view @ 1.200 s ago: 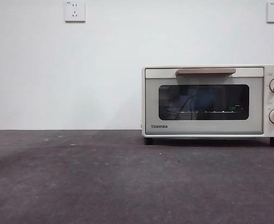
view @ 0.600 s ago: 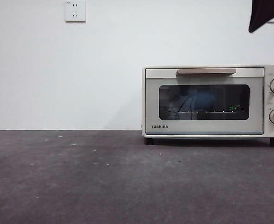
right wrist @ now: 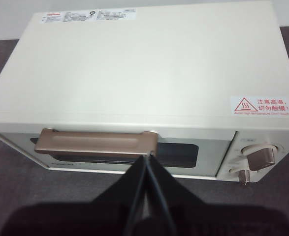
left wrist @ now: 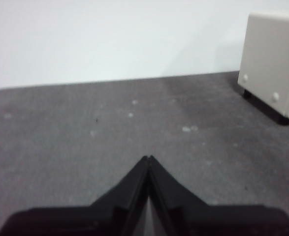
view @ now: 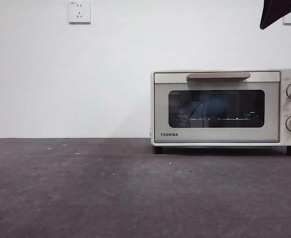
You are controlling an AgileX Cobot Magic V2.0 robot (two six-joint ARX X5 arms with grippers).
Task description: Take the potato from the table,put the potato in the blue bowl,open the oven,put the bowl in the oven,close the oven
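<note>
Your oven (view: 217, 108) stands on the desk (view: 110, 193) at the right, against the far wall, door closed and tan handle (view: 218, 76) across the top. Through the dark glass you see a blue shape, apparently the blue bowl (view: 215, 106); the potato can't be made out.

Your right gripper (right wrist: 147, 156) hangs above the oven's front edge, just beside the handle's right end, jaws pressed together, holding nothing. In the front view it shows only as a black tip at the top right corner.

Your left gripper (left wrist: 148, 158) hangs over bare desk left of the oven, jaws closed, empty.
</note>
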